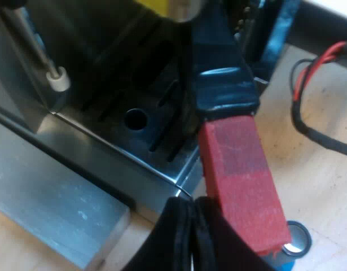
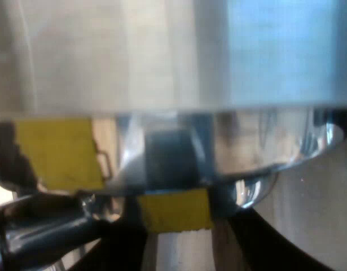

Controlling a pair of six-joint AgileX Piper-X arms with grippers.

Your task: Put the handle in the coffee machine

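Note:
The holder's dark handle [image 1: 221, 73] runs out from the espresso machine's front [image 1: 105, 68] over the slotted drip tray [image 1: 145, 127], and its red end [image 1: 241, 180] points toward me. My left gripper [image 1: 191, 237] is at the red end with its black fingers pressed together. The red end lies against the side of one finger [image 1: 218, 237], not between the two. My right gripper is pressed close to the machine's shiny metal front [image 2: 162, 56], under a chrome rim [image 2: 263, 147] with yellow tape patches [image 2: 173, 210].
A steam wand with a white tip [image 1: 58, 78] hangs beside the drip tray. A grey metal block [image 1: 55, 209] lies on the wooden table [image 1: 314, 186] by the machine's base. A blue tamper [image 1: 294, 243] stands on the table beneath the red end.

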